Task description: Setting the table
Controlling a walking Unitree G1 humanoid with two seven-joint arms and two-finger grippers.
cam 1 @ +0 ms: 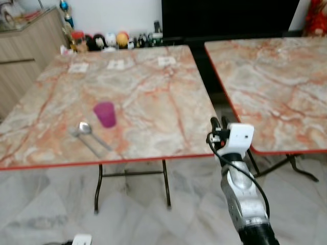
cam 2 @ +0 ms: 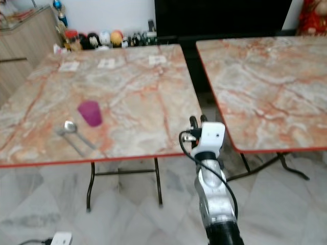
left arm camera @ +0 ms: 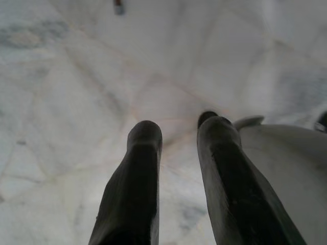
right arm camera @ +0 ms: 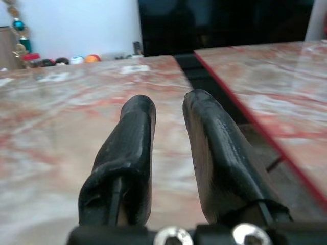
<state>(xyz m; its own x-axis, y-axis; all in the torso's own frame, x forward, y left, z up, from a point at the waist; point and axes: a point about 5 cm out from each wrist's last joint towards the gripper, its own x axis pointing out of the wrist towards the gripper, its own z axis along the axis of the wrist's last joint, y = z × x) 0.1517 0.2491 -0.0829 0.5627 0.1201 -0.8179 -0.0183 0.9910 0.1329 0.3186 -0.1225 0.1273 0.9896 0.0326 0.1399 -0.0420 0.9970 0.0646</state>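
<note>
A purple cup [cam 1: 104, 113] stands upright on the left marble table [cam 1: 153, 92], toward its near left part. Just in front of it lie a metal spoon [cam 1: 84, 127] and a second thin utensil [cam 1: 90, 146], blurred. My right gripper [cam 1: 218, 122] is raised at the table's near right corner, above the tabletop, well to the right of the cup. Its fingers [right arm camera: 138, 127] stand slightly apart with nothing between them. My left gripper [left arm camera: 179, 127] hangs over the floor, fingers a little apart and holding nothing.
A second marble table [cam 1: 276, 76] stands to the right across a narrow gap. Three small white cards [cam 1: 118, 64] lie along the left table's far edge. Small figures [cam 1: 107, 40] line the wall, with a wooden cabinet [cam 1: 20, 46] at left. A white part of my left gripper shows above the floor.
</note>
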